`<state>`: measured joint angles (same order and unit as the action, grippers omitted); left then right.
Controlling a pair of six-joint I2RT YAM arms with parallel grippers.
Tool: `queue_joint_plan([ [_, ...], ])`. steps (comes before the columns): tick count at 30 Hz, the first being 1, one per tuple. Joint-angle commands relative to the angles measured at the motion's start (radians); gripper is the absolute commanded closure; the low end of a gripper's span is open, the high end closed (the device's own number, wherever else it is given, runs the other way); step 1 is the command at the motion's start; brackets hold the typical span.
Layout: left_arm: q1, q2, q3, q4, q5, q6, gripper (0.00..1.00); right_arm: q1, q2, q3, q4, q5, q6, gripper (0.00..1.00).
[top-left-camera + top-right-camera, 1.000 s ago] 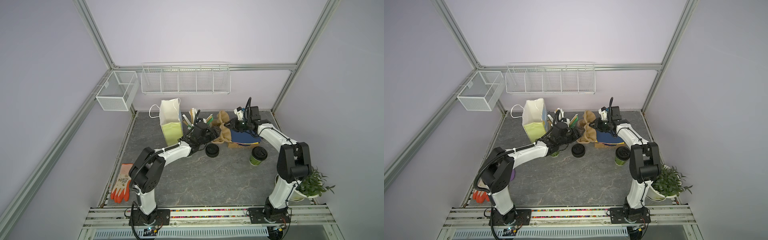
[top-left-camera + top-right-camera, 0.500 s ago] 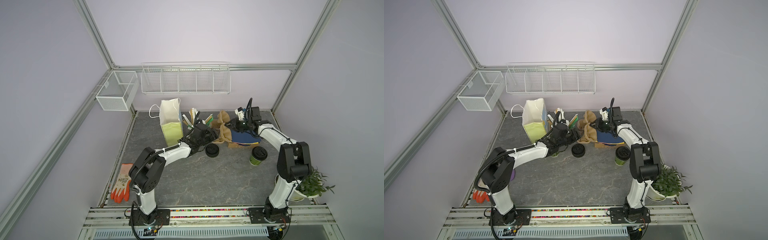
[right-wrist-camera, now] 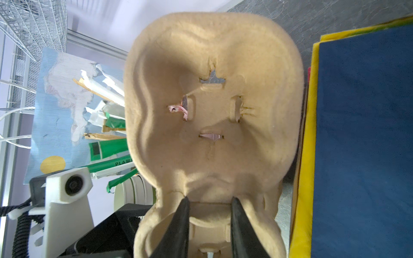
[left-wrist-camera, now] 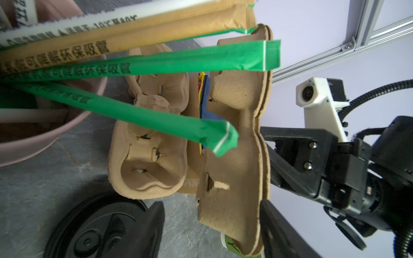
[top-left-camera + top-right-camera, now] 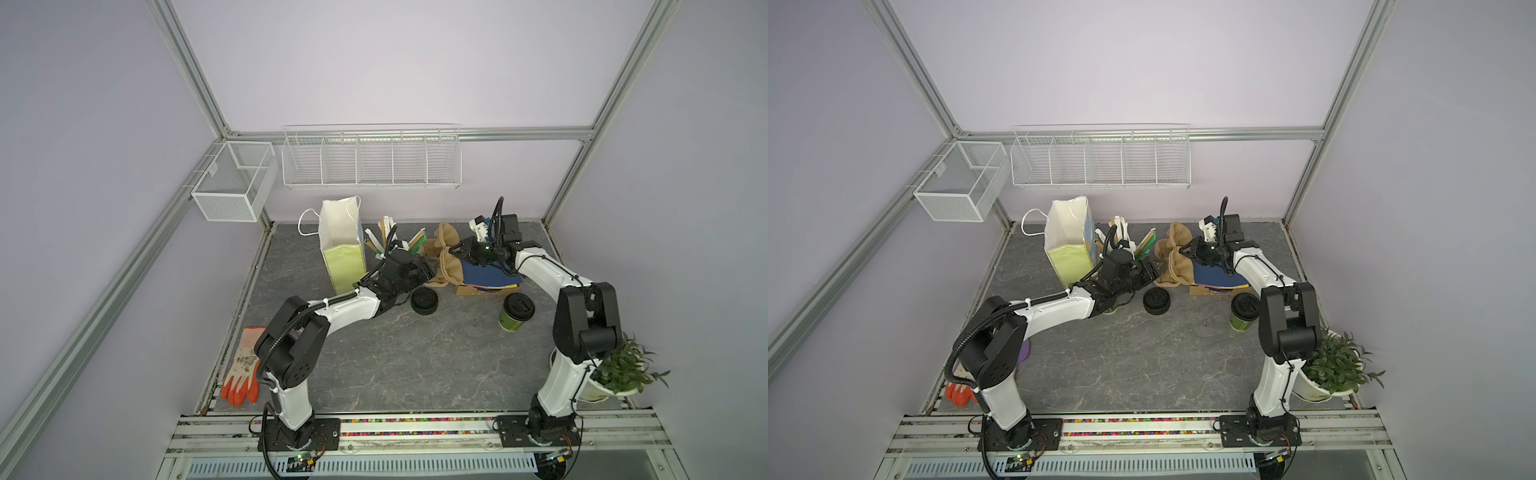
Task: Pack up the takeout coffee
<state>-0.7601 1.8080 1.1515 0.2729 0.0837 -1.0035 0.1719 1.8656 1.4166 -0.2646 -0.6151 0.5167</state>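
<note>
Pale purple walls (image 5: 374, 62) stand round a grey stone-look table (image 5: 395, 365); the takeout coffee (image 5: 514, 314), a small green paper cup with a round black lid, stands upright on the right side; it is just nearer than the flat brown cardboard box (image 5: 473, 290) with the blue napkins (image 5: 486, 276) on top; nothing is touching it.

My right gripper (image 3: 209, 200) is pinched on the thin middle of a brown moulded paper cup tray (image 3: 212, 67); it holds the tray up on its edge at the far middle of the table. My left gripper (image 4: 212, 214) has its fingers wide apart, one on each side of the tray's low end; it is not squeezing yet.

I think the job now is to get one tray ready for the coffee; the rim looks like a few layers, so more trays may be stuck together. To do it well I should close my left fingers softly on one layer only; this paper bends if I press hard. I should pull slowly, with a firm right grip, so the layers slide apart and do not rip.

The long green paper-wrapped straws (image 4: 156, 60) poke out just beside my left gripper; I should not bump them. Then the tray should go flat, holes up, on bare table near the coffee; the white and green paper bag (image 5: 338, 249) stands at the far left.
</note>
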Motion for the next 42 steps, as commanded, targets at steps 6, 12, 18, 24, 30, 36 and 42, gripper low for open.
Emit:
queue_joint_plan([
  [6,-0.013,-0.008,0.001,0.037,0.008,-0.018,0.32,0.010,0.021,-0.010,0.013,-0.015,-0.007,0.81],
  [12,-0.013,0.005,0.013,0.007,0.002,-0.014,0.32,0.011,0.015,-0.006,0.012,-0.018,-0.008,0.81],
  [18,-0.013,0.017,0.026,-0.005,0.006,-0.010,0.32,0.011,0.015,-0.007,0.011,-0.022,-0.007,0.81],
  [24,-0.013,0.026,0.028,-0.014,0.004,-0.007,0.32,0.012,0.015,-0.007,0.013,-0.026,-0.007,0.81],
  [30,-0.013,0.038,0.040,-0.021,0.010,-0.005,0.33,0.014,0.019,-0.004,0.015,-0.032,-0.009,0.81],
  [36,-0.013,0.042,0.048,-0.035,0.010,0.009,0.33,0.021,0.024,0.000,0.012,-0.046,-0.010,0.81],
  [42,-0.010,0.033,0.048,-0.090,-0.019,0.047,0.33,0.023,0.016,0.012,-0.010,-0.056,-0.025,0.81],
])
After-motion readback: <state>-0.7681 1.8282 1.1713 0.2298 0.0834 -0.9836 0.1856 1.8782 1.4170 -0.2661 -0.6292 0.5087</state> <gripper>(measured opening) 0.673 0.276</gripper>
